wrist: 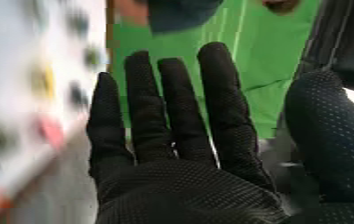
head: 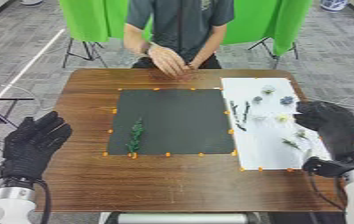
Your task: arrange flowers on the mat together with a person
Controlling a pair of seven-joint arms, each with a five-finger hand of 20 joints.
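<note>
In the head view my right hand (head: pixel 331 127) is over the right edge of the white sheet (head: pixel 267 156), beside the flowers. My left hand (head: pixel 33 145) is at the table's left side, fingers straight, apart from the mat. One green leafy sprig (head: pixel 136 136) lies upright on the left part of the black mat (head: pixel 178 120). On the white sheet are dark twigs (head: pixel 241 116), a yellow-white flower (head: pixel 284 118), a blue-grey flower (head: pixel 286 100) and small green sprigs (head: pixel 291 143). In the right wrist view my right hand (wrist: pixel 187 192) is open, its fingers straight and holding nothing.
A person sits at the table's far edge, hands (head: pixel 175 62) together near it, touching no flower. Orange markers (head: pixel 167 154) line the mat and sheet. The brown wooden table (head: pixel 147 185) extends in front of the mat. Green cloth (head: pixel 276 25) hangs behind.
</note>
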